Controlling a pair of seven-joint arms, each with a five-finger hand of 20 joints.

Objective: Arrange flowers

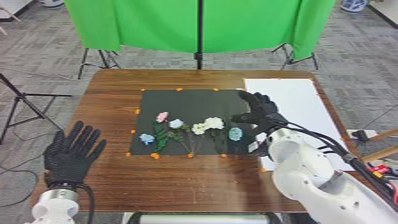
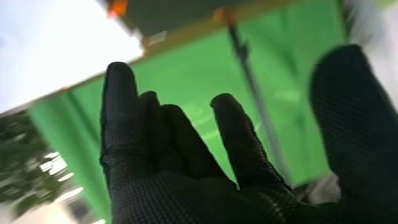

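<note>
Flowers (image 1: pixel 214 123) lie spaced on the mat (image 1: pixel 191 102), presumably as the arrangement being made; right robot hand (image 1: pixel 258 107), open and empty, overlaps its edge.

A green cloth (image 1: pixel 153 25) hangs beyond the brown table (image 1: pixel 133 182) over grey carpet (image 1: pixel 44 57), a black tripod (image 1: pixel 24 95) standing at left
</note>
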